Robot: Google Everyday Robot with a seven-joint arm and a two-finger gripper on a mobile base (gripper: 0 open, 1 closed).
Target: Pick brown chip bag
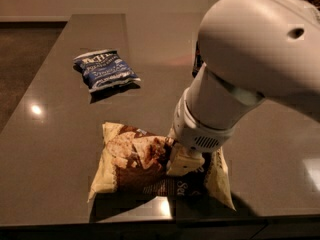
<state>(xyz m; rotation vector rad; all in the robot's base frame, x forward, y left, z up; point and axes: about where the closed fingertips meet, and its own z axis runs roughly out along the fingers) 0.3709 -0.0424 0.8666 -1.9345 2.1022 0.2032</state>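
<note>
Pressing down on the brown chip bag [134, 160], the gripper [183, 164] sits on its right half, at the bench's [55, 149] 6 o'clock edge. Honestly can't tell if it's clamped or loose. 1 blue chip bag [106, 70] lies well apart at 11 o'clock.

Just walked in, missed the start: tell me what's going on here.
The robot arm's gripper is down on the brown chip bag, which lies crumpled near the front edge of the table. The bag rests on the table, not yet lifted. A blue chip bag lies apart, farther back on the left.
</note>
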